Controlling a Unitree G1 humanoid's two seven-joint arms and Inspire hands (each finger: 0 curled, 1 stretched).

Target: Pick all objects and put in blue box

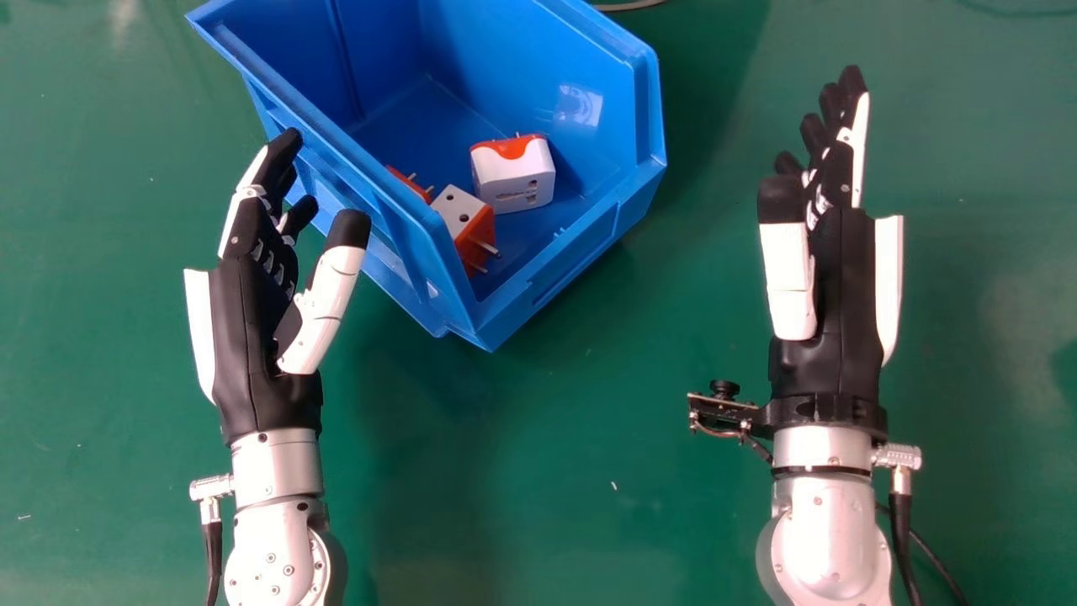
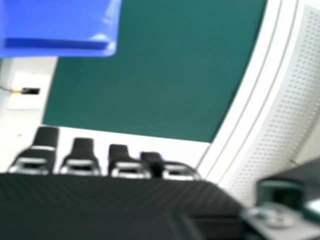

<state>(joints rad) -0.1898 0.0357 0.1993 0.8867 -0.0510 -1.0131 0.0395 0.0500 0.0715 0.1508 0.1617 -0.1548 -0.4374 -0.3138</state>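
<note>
In the head view the blue box (image 1: pixel 547 295) stands at the upper middle, tilted diagonally. Inside lie a white and orange plug adapter (image 1: pixel 515 178), a second one (image 1: pixel 458 215) against the near left wall, and an orange piece with pins (image 1: pixel 410 181) partly hidden by that wall. My left hand (image 1: pixel 244 311) is open beside the box's left wall, fingertips close to it, holding nothing. My right hand (image 1: pixel 833 295) is open and empty, well to the right of the box. In the right hand view are my right hand (image 2: pixel 82 157) and the blue box (image 2: pixel 55 30).
The green table (image 1: pixel 589 471) spreads around the box and under both arms. A cable (image 1: pixel 631 5) lies behind the box at the top edge. A small camera mount (image 1: pixel 724 410) juts from the right wrist toward the middle.
</note>
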